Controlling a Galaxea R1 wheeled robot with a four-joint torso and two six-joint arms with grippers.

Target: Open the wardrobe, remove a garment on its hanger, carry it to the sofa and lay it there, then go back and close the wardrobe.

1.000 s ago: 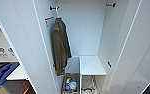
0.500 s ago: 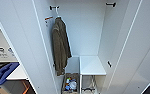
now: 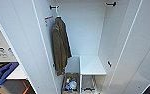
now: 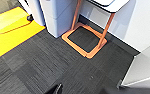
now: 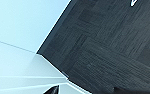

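Wardrobe, the tall white cabinet with flat full-height doors, stands open straight ahead of me in the head view, its long axis vertical and its inside facing the camera. One door swings out on my left, the other on my right, both running the full height of what I see. Inside, an olive-brown coat hangs straight down from a dark peg near the left wall, its length running top to bottom. A matching dark peg sits at the upper right with nothing on it. Lower right, a white shelf lies flat; beside it at the bottom, a brown box holds mixed small items that I cannot make out.

To the left of the left door, I see a blue object at the edge.

From the left wrist I look down on dark grey carpet tiles, an orange metal frame base of a stand, and a yellow floor mat. The right wrist also looks down on carpet next to a white panel. The jaws stand open on both arms.
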